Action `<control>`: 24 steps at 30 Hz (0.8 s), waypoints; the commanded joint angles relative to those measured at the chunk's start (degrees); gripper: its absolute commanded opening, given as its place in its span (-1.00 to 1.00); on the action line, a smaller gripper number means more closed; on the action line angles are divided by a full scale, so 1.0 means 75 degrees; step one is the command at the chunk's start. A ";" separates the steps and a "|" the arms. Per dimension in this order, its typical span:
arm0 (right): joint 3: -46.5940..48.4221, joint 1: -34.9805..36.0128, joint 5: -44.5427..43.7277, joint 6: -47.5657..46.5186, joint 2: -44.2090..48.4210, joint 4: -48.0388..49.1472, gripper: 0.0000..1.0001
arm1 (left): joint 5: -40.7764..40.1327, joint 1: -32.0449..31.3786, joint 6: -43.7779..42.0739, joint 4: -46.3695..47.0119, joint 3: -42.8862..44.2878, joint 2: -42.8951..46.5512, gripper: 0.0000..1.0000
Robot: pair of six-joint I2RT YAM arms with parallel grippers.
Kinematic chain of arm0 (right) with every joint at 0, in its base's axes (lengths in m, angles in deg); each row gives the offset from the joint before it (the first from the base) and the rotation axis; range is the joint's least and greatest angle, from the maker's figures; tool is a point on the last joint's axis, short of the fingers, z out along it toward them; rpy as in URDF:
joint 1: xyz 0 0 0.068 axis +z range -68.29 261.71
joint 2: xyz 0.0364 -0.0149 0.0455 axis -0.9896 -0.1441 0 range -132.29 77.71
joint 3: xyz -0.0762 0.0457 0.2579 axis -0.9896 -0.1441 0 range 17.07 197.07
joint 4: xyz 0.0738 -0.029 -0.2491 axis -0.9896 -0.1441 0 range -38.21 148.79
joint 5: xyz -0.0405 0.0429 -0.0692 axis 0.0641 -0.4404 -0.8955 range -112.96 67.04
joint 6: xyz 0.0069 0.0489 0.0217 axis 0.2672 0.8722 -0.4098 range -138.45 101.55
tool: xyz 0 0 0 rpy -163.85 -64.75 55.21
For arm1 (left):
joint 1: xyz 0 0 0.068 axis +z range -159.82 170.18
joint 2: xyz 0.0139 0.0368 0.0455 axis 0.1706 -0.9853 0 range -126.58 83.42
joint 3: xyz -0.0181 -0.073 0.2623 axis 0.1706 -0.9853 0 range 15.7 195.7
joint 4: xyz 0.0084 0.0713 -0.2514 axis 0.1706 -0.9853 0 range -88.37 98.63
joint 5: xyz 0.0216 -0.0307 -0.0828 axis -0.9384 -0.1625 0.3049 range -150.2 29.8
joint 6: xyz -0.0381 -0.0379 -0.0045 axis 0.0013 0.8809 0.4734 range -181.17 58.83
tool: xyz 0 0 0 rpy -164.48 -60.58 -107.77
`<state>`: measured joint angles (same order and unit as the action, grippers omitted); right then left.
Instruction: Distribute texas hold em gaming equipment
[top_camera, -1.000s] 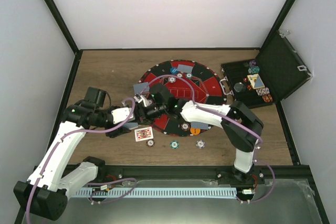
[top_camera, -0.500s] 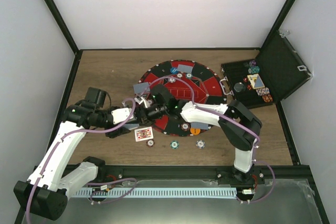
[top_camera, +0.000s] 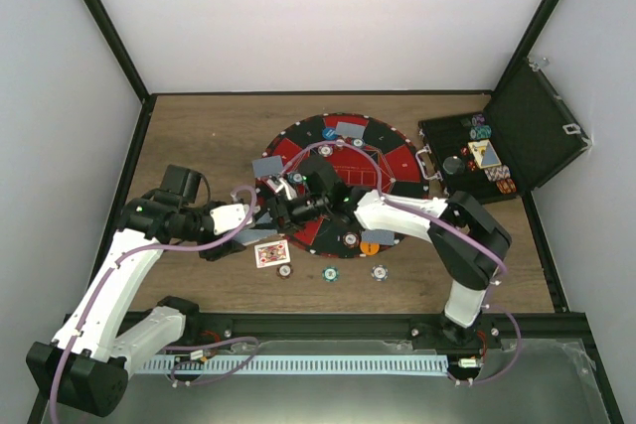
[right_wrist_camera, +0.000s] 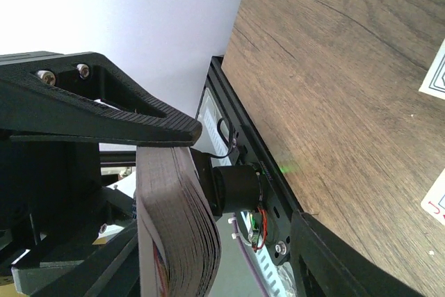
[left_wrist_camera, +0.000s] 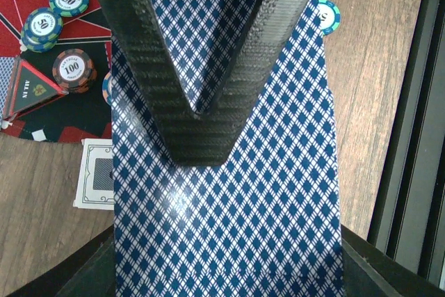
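**Left fingers** [left_wrist_camera: 198, 102]: closed on the deck of cards [left_wrist_camera: 229, 227]. One finger lies against one side edge of the blue diamond-patterned deck; the other is at the opposite edge. The deck is held clear of the wooden surface [top_camera: 199, 136], at the near-left rim of the round red-and-black mat [top_camera: 388, 161].

**Right fingers** [right_wrist_camera: 97, 113]: set part-way apart on either side of the same deck, which the right wrist view shows edge-on. The upper finger sits just over the top card. Whether the pair actually presses the stack — cannot tell.

**Other equipment:**
- A single face-up card [top_camera: 271, 253] lies on the surface just in front of the mat, near the left fingers.
- Three loose chips [top_camera: 330, 272] lie in a row on the surface to the right of that card.
- Short chip stacks [left_wrist_camera: 73, 69] stand on the mat.
- Grey-backed cards [top_camera: 266, 165] lie on the mat's left and far segments.
- The black case [top_camera: 532, 121] stands open at far right — well apart from both arms, with chips inside.
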<state>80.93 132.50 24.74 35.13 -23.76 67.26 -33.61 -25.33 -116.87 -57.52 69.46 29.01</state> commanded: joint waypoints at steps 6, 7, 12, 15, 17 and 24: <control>-0.0298 -0.0248 -0.0481 -0.0013 0.0891 -0.0705 0.04 | 0.0426 0.0017 -0.0112 0.0081 0.0051 0.0130 -0.92; -0.0344 -0.0261 -0.0478 0.0002 0.0975 -0.0706 0.04 | 0.0427 0.0017 -0.0115 0.0091 0.0058 0.0130 -0.92; -0.0534 -0.0292 -0.0478 0.0104 0.1350 -0.0667 0.04 | 0.0459 0.0017 -0.0108 0.0090 0.0063 0.0117 -0.92; -0.0627 -0.0291 -0.0466 0.0183 0.1482 -0.0599 0.00 | 0.0463 0.0020 -0.0113 0.0079 0.0062 0.0118 -0.92; -0.0660 -0.0297 -0.0486 0.0194 0.1553 -0.0618 -0.08 | 0.0451 0.0017 -0.0112 0.0068 0.0063 0.0118 -0.92; -0.0839 -0.0490 -0.0653 0.0121 0.1987 -0.0934 -0.55 | 0.0416 0.0020 -0.0134 0.0047 0.0066 0.0142 -0.92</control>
<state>75.09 130.14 20.72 36.55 -12.00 61.77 -32.03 -25.33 -116.91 -57.50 69.46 29.22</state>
